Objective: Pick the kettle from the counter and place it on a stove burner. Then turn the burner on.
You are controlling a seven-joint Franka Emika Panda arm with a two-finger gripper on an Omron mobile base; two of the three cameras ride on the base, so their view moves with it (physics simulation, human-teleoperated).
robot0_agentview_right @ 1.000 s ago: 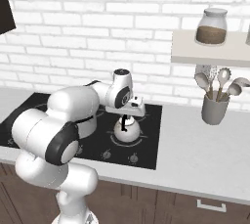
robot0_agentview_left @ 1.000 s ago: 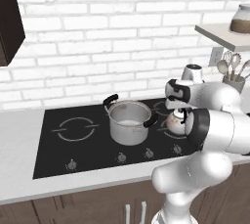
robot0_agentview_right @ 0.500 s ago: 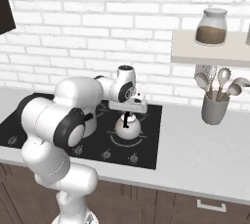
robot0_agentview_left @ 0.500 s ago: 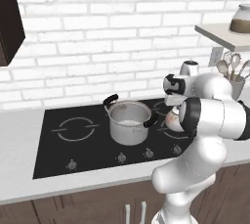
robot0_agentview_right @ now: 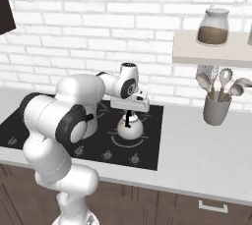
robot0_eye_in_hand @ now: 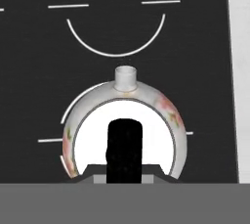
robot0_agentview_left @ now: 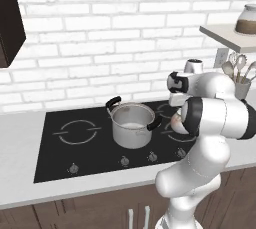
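The small pale shiny kettle (robot0_agentview_right: 131, 128) hangs just above the front right stove burner (robot0_agentview_right: 117, 142) on the black cooktop (robot0_agentview_right: 150, 150). My gripper (robot0_agentview_right: 129, 115) comes straight down onto it, shut on its dark handle (robot0_eye_in_hand: 124, 145). From the hand view I look down on the kettle (robot0_eye_in_hand: 168, 115), its spout pointing away, with arcs of the burner ring (robot0_eye_in_hand: 66, 115) showing around it. In the left base view the kettle (robot0_agentview_left: 176, 122) peeks out behind my forearm. The pale counter (robot0_agentview_right: 197, 157) lies to the right of the cooktop.
A steel pot (robot0_agentview_left: 132, 125) with two black handles stands mid-cooktop, left of the kettle. A row of knobs (robot0_agentview_left: 125, 161) runs along the cooktop's front edge. A utensil holder (robot0_agentview_right: 215, 108) stands on the counter at right, under a shelf with a jar (robot0_agentview_right: 212, 26).
My elbow and forearm have swung to a new pose while the hand stays over the same burner. The kettle has hardly moved and the jaws stay shut on its handle.
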